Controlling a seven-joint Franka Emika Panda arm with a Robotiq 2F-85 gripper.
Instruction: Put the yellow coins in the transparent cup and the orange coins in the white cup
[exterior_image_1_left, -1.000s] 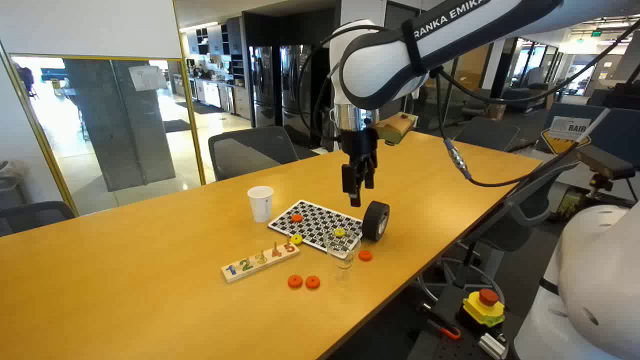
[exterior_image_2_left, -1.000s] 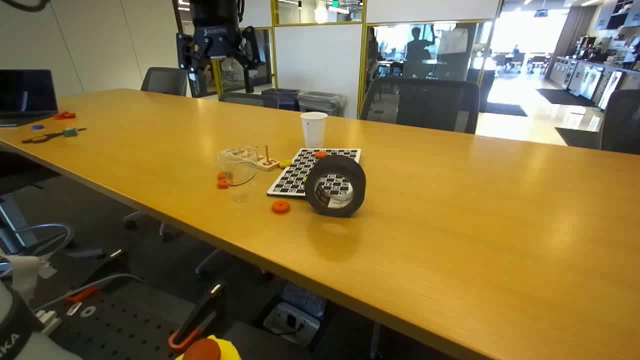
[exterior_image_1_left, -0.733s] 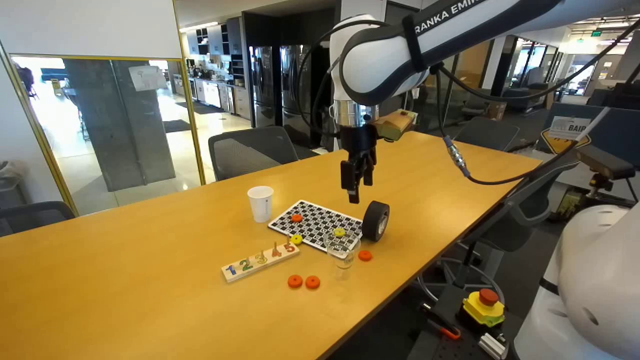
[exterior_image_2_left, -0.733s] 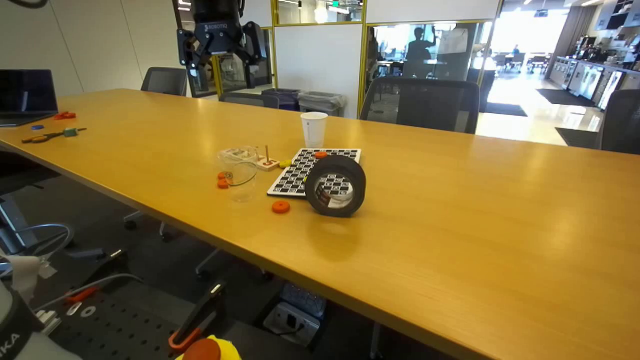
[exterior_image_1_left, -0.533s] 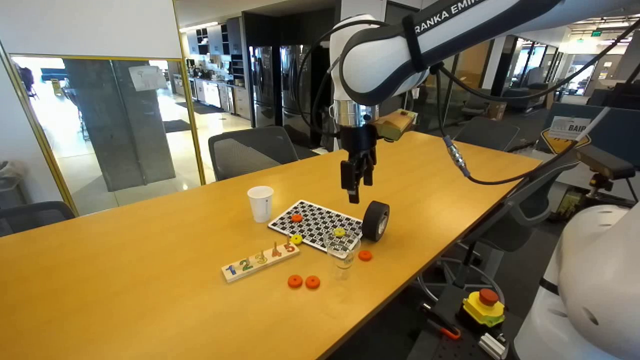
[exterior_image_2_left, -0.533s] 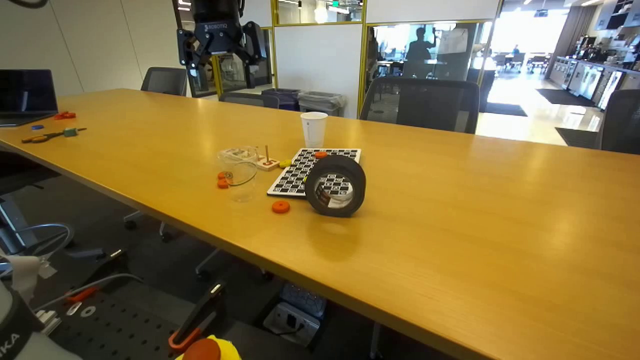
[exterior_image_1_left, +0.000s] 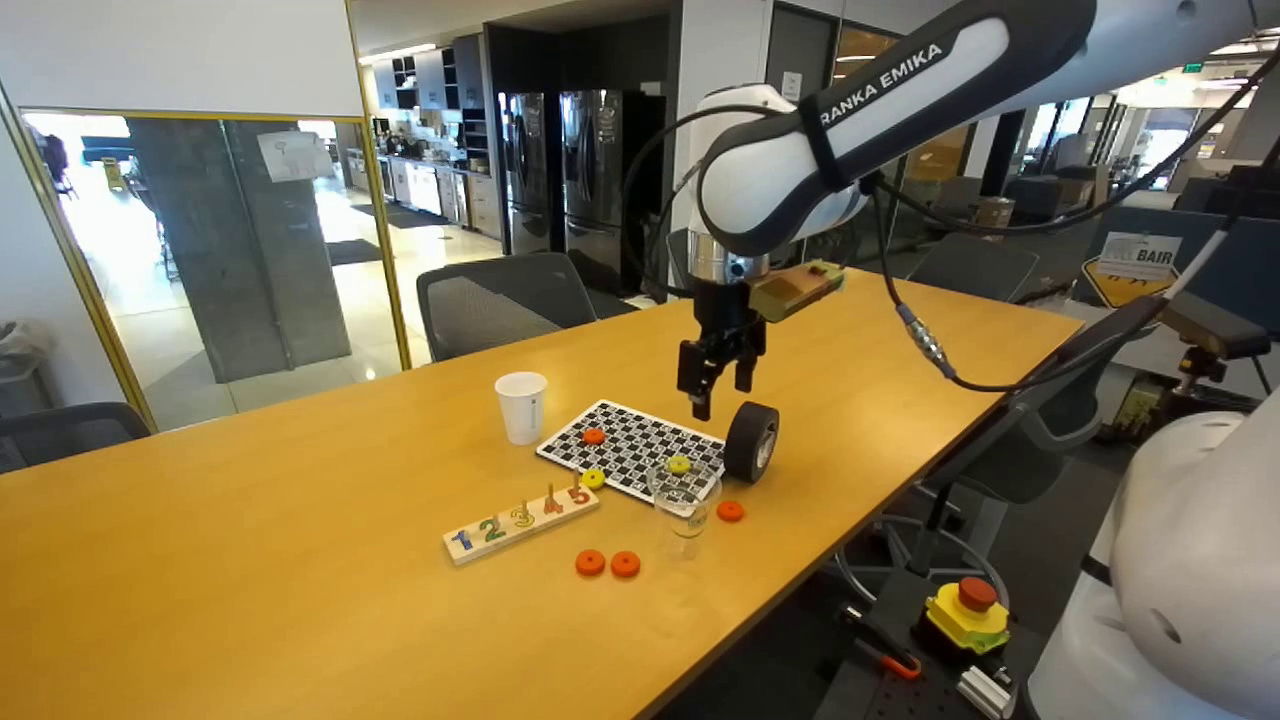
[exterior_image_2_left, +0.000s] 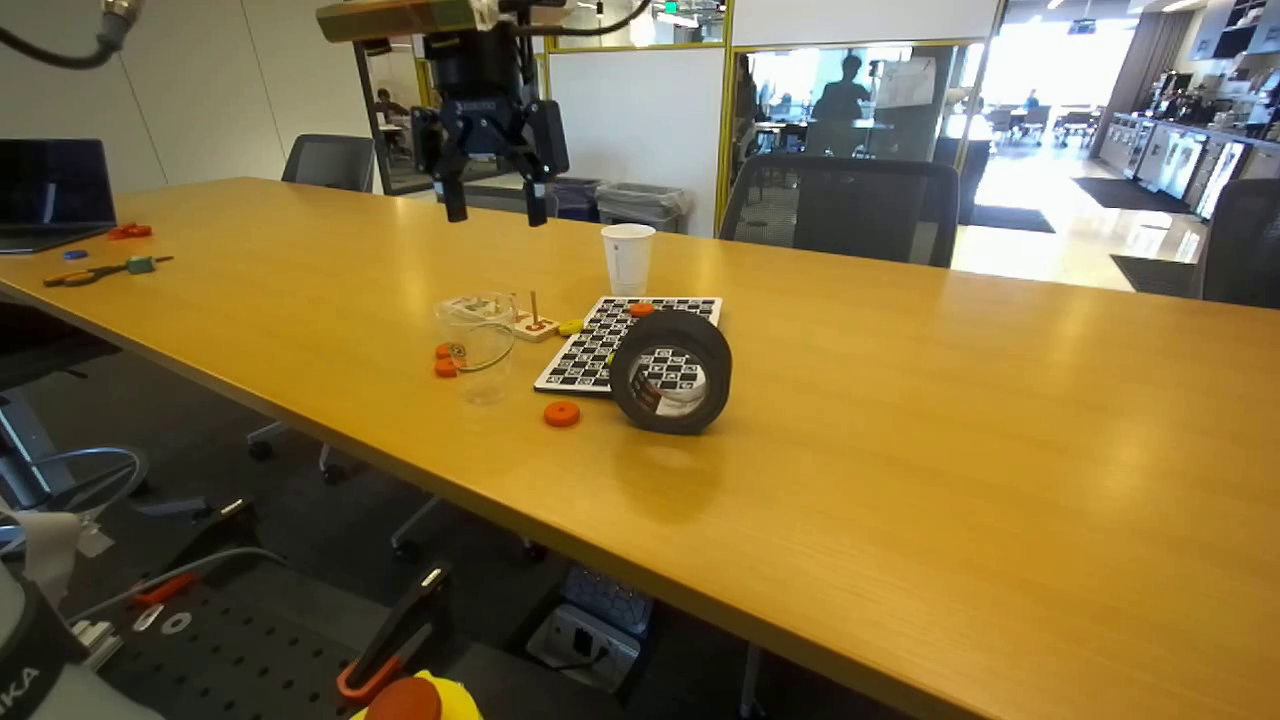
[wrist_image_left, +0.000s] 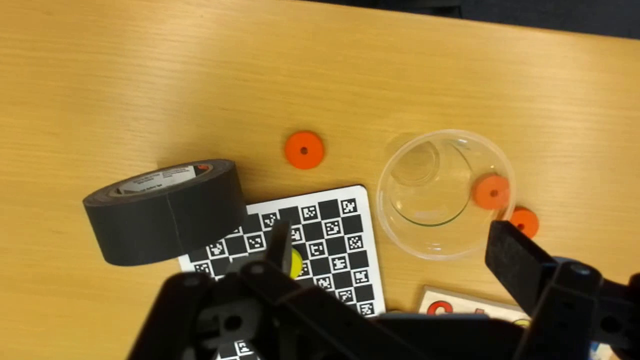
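Note:
My gripper (exterior_image_1_left: 722, 398) is open and empty, pointing down above the table; it shows in an exterior view (exterior_image_2_left: 497, 215) and the wrist view (wrist_image_left: 390, 237). The transparent cup (wrist_image_left: 445, 200) stands upright beyond and between the fingers in the wrist view; it also shows in both exterior views (exterior_image_1_left: 684, 500) (exterior_image_2_left: 478, 345). The white cup (exterior_image_1_left: 521, 410) stands beyond the checkered board, out of the wrist view. One yellow coin (exterior_image_1_left: 679, 464) lies on the board, partly behind a finger in the wrist view (wrist_image_left: 296, 263). Another yellow coin (exterior_image_1_left: 593, 479) touches the board's edge. Several orange coins (exterior_image_1_left: 730, 511) lie around, one on the board (exterior_image_1_left: 594, 436).
A black tape roll (wrist_image_left: 167, 215) stands on edge at the checkered board (wrist_image_left: 345, 196). A wooden number strip with pegs (exterior_image_1_left: 520, 524) lies near the transparent cup. Two orange coins (exterior_image_1_left: 608, 564) lie beside that cup. The table edge (wrist_image_left: 550, 31) shows in the wrist view.
The arm has lowered and my gripper has turned, moving down and right in an exterior view. It is open throughout. The cups, coins and tape roll have not moved.

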